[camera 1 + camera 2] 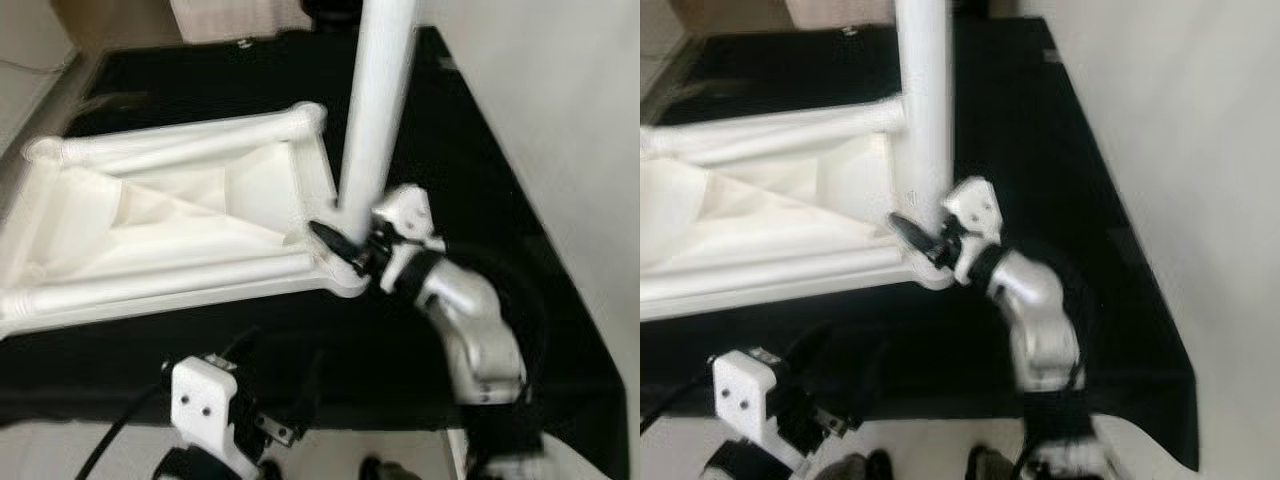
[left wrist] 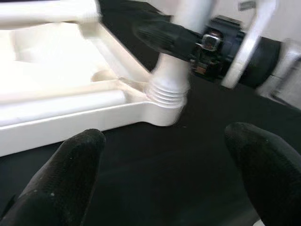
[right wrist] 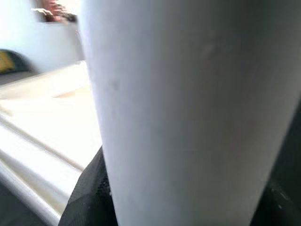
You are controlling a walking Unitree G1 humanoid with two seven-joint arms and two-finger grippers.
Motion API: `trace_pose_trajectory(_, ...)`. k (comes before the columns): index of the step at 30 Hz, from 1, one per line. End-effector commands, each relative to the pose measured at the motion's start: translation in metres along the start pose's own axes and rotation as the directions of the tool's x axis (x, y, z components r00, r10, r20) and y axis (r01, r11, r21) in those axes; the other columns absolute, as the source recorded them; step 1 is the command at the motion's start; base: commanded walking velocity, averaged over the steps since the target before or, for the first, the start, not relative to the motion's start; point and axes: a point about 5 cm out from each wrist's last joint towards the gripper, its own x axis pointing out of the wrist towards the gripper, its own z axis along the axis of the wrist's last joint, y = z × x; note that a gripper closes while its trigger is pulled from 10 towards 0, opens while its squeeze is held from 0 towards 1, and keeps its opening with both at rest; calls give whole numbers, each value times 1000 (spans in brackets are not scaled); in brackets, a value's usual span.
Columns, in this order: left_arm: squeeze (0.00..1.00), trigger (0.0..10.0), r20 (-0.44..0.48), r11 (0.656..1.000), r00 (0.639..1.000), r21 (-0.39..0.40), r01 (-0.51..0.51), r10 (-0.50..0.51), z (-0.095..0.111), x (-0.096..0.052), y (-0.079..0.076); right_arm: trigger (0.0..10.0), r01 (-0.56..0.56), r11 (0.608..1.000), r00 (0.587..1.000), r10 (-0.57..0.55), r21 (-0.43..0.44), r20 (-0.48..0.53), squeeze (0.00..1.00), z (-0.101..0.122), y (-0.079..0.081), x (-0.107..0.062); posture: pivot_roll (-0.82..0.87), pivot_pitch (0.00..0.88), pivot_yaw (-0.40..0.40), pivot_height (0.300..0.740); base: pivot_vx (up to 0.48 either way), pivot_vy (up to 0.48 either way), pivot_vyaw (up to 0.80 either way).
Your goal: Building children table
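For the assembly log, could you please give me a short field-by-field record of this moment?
surface: black cloth on the work table
table top: white table top lying upside down on the cloth
leg: white leg standing upright in the near right corner socket
threads: ribbed end of the leg visible at the socket in the left wrist view
right gripper: right gripper shut on the leg low down, near the socket
left gripper: left gripper open, held off the table top, over the cloth, pointing at that corner
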Motion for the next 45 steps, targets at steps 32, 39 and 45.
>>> trace_pose_trajectory(32, 0, 10000, -7, 996, 999, -77, -45, 45, -11, 6, 8, 10000, -824, 564, 564, 825, 56, -14, 0, 28, -18, 40, 13, 249, 1, 740, 0, 0, 0)
trace_pose_trajectory(39, 0, 10000, -14, 996, 999, -82, -40, 39, -11, 6, 6, 0, -839, 539, 542, 840, 71, 23, 0, 28, -23, 47, 12, 258, 0, 740, 0, 0, 0)
trace_pose_trajectory(45, 0, 10000, -15, 996, 999, -84, -34, 33, -12, 7, 6, 0, -782, 621, 623, 782, 58, 27, 0, 24, -30, 43, 4, 258, -2, 740, 0, 0, 0)
